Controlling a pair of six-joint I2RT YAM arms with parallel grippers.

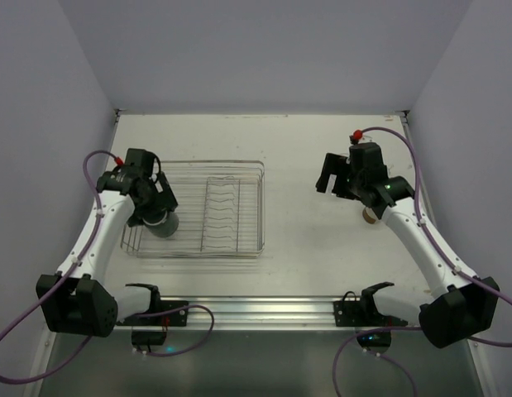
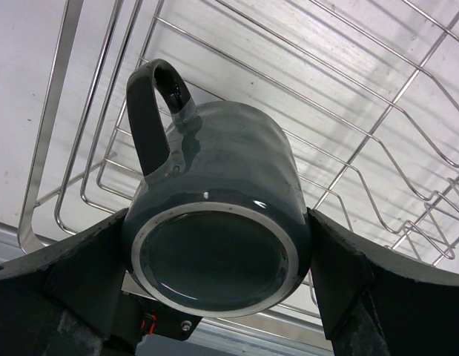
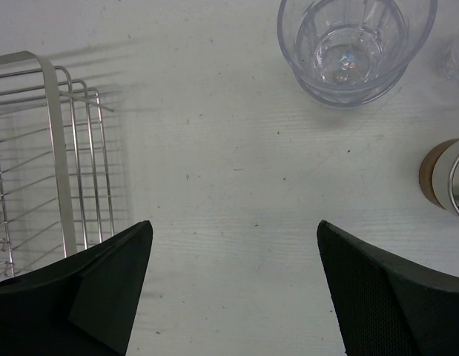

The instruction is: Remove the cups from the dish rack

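left pincer (image 2: 218, 274): clamped on dark mug (image 2: 214, 185), dish rack (image 2: 47, 126) directly beneath | right pincer (image 3: 233, 282): spread wide, empty | risk: smooth glazed wall may be dropped in lifting; handle (image 2: 151, 111) may be snagged on wires.

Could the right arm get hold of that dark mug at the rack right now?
Probably not. The left tool is shut on the dark mug at the dish rack's left end, covering both its sides. The right tool hangs open beyond the rack's right side, far from the mug.
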